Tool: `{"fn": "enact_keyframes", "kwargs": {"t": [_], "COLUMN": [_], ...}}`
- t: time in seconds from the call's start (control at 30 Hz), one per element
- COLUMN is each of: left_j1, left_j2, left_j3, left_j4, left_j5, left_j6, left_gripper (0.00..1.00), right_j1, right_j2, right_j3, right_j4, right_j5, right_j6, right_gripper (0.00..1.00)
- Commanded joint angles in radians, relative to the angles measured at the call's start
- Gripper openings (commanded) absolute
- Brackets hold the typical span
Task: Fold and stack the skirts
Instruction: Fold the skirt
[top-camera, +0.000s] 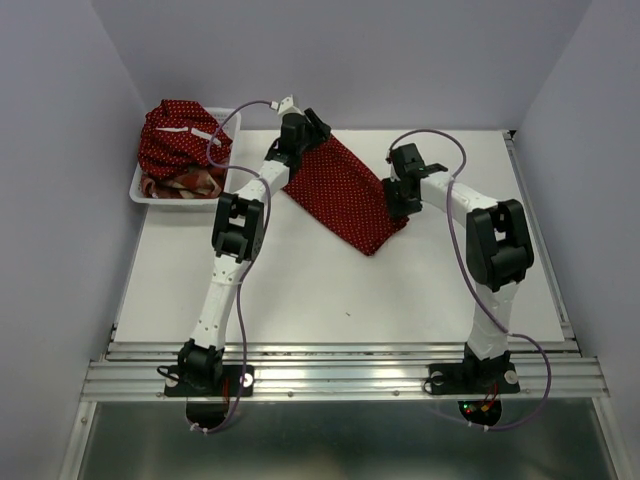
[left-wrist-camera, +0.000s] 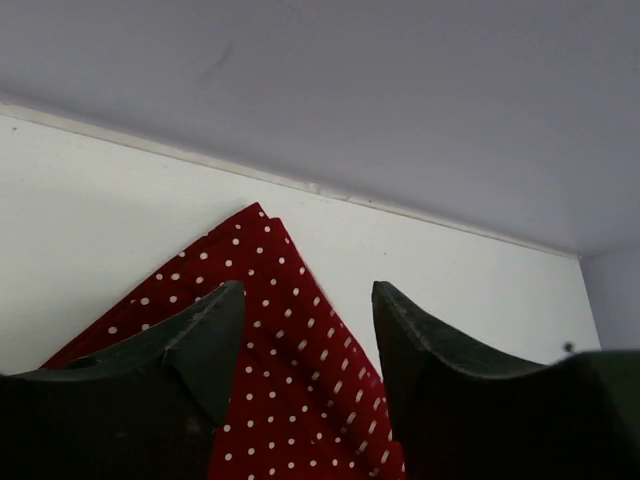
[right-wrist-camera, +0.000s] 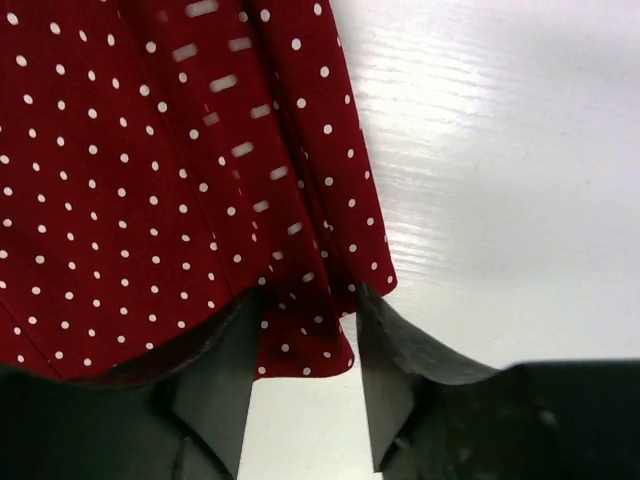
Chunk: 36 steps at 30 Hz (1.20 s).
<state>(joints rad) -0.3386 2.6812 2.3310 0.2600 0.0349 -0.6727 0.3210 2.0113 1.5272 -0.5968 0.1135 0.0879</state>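
Now, basket (top-camera: 136, 188) with bunched skirts (top-camera: 180, 140)

White-black arms (top-camera: 225, 285), purple cables (top-camera: 432, 134), dark fingers (left-wrist-camera: 200, 340)

dark red white-dotted skirt (top-camera: 345, 195), white table (top-camera: 300, 290)

Lab booth: white table (top-camera: 330, 290), plain walls (top-camera: 350, 50)
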Motion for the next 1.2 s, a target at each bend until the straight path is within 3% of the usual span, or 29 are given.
{"fn": "enact_keyframes", "kwargs": {"t": [0.0, 0.03, 0.07, 0.1, 0.23, 0.47, 0.53, 0.73, 1.0, 1.17], "left_j1": [-0.002, -0.002, -0.002, -0.002, -0.004, 0.001, 0.006, 0.042, 0.067, 0.111], "left_j2": [-0.044, -0.053, -0.084, -0.104, -0.225, -0.460, -0.471, -0.449, -0.416, -0.373], "left_j3": [0.059, 0.059, 0.051, 0.027, -0.071, -0.284, -0.302, -0.242, -0.276, -0.288], "left_j4": [0.039, 0.033, 0.031, 0.030, 0.018, -0.126, -0.184, -0.517, -0.579, -0.584], "left_j5": [0.000, 0.008, 0.016, 0.020, 0.026, -0.024, -0.024, -0.138, -0.188, -0.175], "left_j6": [0.007, 0.010, 0.013, 0.019, 0.058, 0.188, 0.217, 0.285, 0.280, 0.219], "left_gripper": [0.76, 0.80, 0.96, 0.99, 0.99, 0.99, 0.99, 0.99, 0.99, 0.99], "right_j1": [-0.005, -0.005, -0.005, -0.005, -0.005, -0.005, -0.005, -0.005, -0.005, -0.005], "right_j2": [-0.040, -0.049, -0.060, -0.084, -0.152, -0.263, -0.278, -0.347, -0.338, -0.316], "right_j3": [0.073, 0.079, 0.085, 0.088, 0.079, -0.093, -0.128, -0.269, -0.321, -0.361], "right_j4": [0.019, 0.009, 0.008, 0.008, 0.008, 0.058, 0.065, 0.092, 0.130, 0.238], "right_j5": [0.046, 0.051, 0.063, 0.066, 0.012, -0.271, -0.334, -0.330, -0.339, -0.284], "right_j6": [0.016, 0.012, 0.010, 0.013, 0.001, 0.058, 0.090, 0.150, 0.220, 0.442], "right_gripper": [0.59, 0.66, 0.88, 1.00, 1.00, 1.00, 1.00, 1.00, 1.00, 1.00]}}
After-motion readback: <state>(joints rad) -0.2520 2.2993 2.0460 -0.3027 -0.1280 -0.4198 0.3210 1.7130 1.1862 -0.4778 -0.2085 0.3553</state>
